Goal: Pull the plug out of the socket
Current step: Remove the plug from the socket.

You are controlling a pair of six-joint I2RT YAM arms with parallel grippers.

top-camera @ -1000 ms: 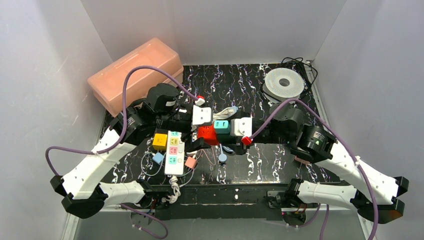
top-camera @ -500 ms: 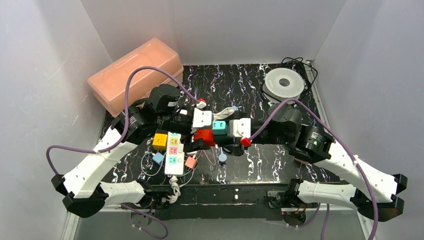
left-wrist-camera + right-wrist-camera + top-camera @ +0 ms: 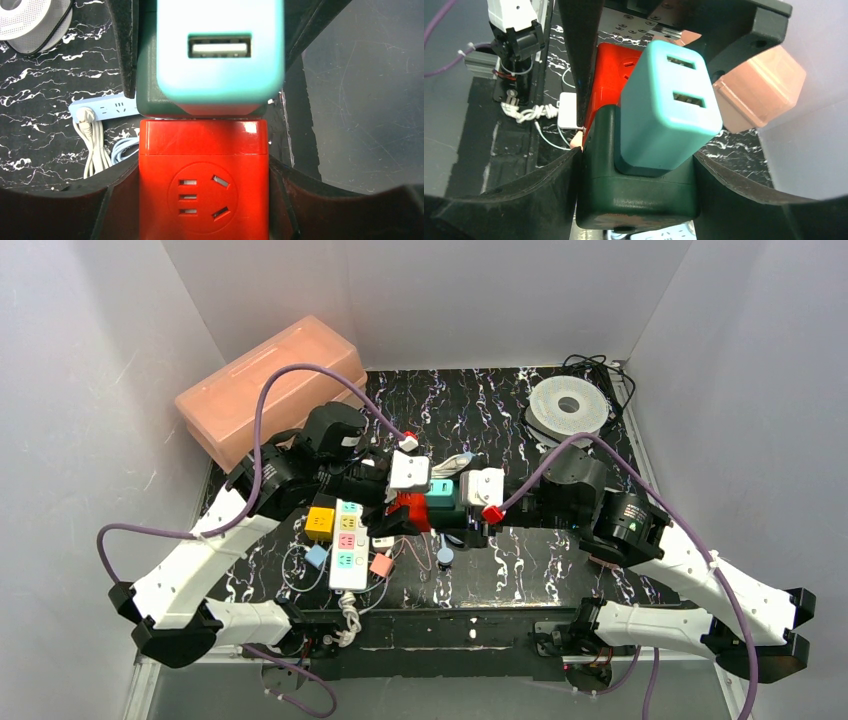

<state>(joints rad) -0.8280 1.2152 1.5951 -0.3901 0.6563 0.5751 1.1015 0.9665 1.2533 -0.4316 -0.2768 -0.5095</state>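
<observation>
left claw (image 3: 204, 210): closed onto both flanks of the red socket cube (image 3: 202, 142), black fingers flush against its sides.
right claw (image 3: 639, 170): clamped across the dark green base (image 3: 636, 202) of the teal plug (image 3: 666, 107).
plug position: seated against one face of the red cube, midway between the two wrists, seemingly held above the black marbled table (image 3: 560, 560).
feel, judged: light, rigid, smooth plastic, probably slippery under the pads; prongs likely tight in the socket.
where to hold: by the green base, close to the joint, with the cube braced on opposite flat sides; probably best pulled straight apart, without twisting, to spare the prongs.
nearby: white power strip (image 3: 348, 545) and yellow cube (image 3: 320, 522), well left of the grip.
</observation>
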